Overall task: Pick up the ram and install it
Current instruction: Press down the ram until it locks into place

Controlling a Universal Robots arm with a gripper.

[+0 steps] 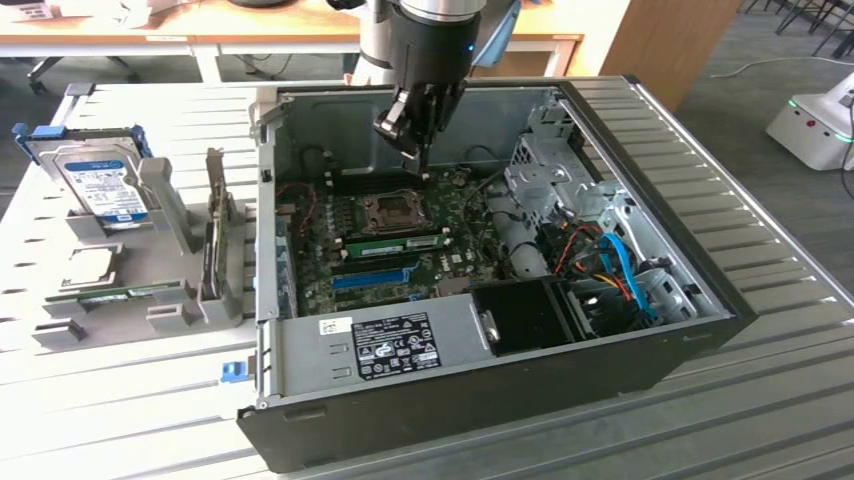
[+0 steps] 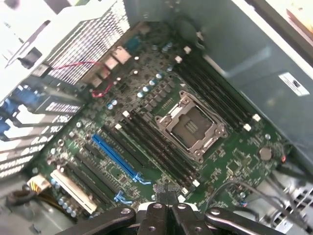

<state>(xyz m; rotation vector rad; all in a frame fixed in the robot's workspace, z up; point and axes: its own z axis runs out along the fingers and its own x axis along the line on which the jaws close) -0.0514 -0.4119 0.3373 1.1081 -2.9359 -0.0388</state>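
Note:
One ram (image 1: 400, 243), a green stick with a white label, stands in a motherboard slot between the CPU socket (image 1: 396, 210) and the blue slot (image 1: 371, 277). A second green ram (image 1: 127, 293) lies on the grey holder at the exterior view's left, outside the case. My gripper (image 1: 422, 165) hangs inside the open computer case, above the far side of the CPU socket. Its fingers are shut and I see nothing between them. In the wrist view the gripper (image 2: 165, 193) is shut over the dark memory slots (image 2: 156, 147), beside the CPU socket (image 2: 190, 125) and the blue slot (image 2: 117, 159).
The case walls (image 1: 274, 200) ring the motherboard. Drive cages and blue and orange cables (image 1: 621, 265) fill its right side. A power supply (image 1: 400, 345) sits at the front. On the holder stand a hard drive (image 1: 107, 185) and a dark upright card (image 1: 214, 240).

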